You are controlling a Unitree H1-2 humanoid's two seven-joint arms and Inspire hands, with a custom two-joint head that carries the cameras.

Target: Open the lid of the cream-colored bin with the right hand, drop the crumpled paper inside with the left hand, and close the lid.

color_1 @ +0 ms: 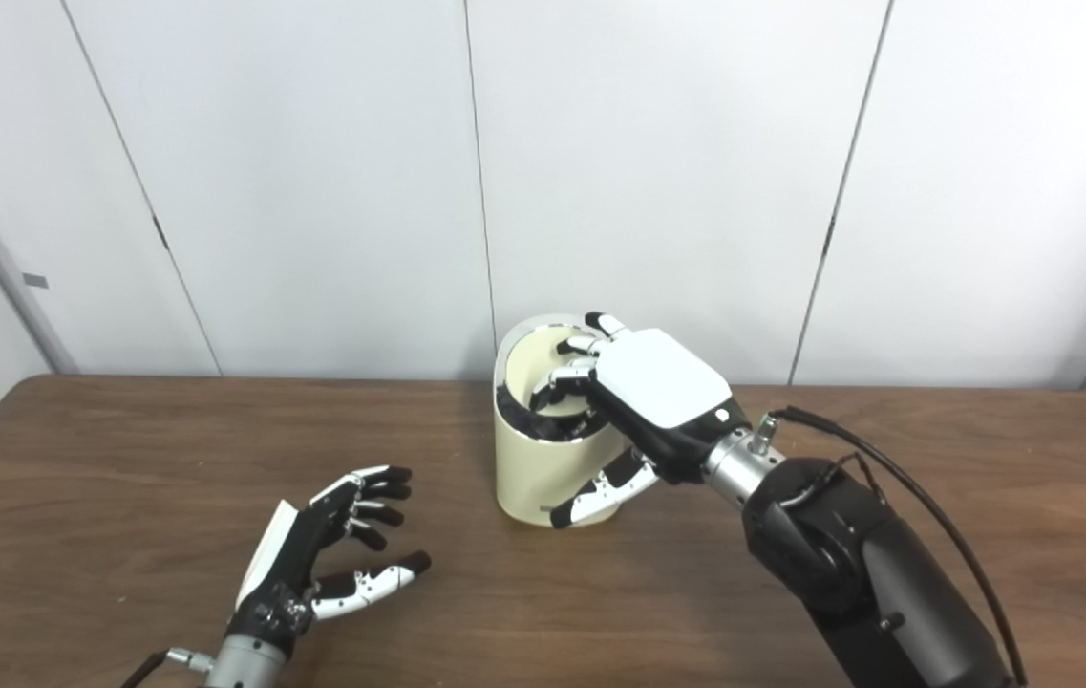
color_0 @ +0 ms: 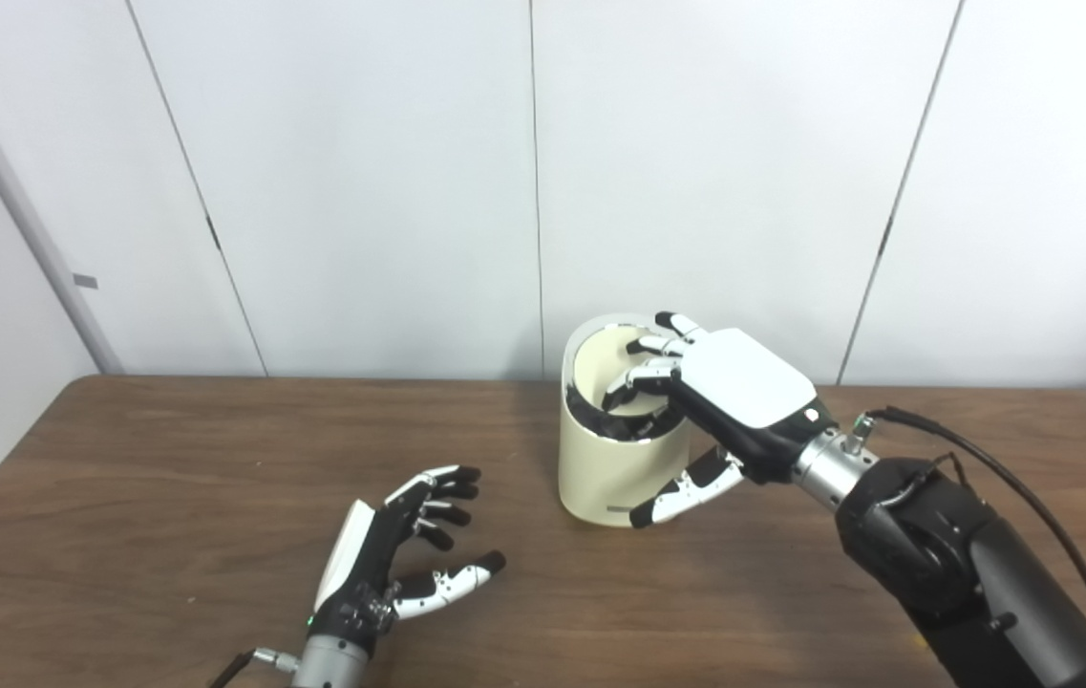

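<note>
Bin [color_0: 614, 468] upright, lid [color_0: 600, 358] tipped up rearward under right robot hand [color_0: 729, 401]; left robot hand [color_0: 399, 559] empty, splayed.

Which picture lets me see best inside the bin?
The left eye view. There the bin looks the same size, but more of its opening and the raised lid shows beside the right hand. In the right eye view the same hand covers more of the opening.
</note>
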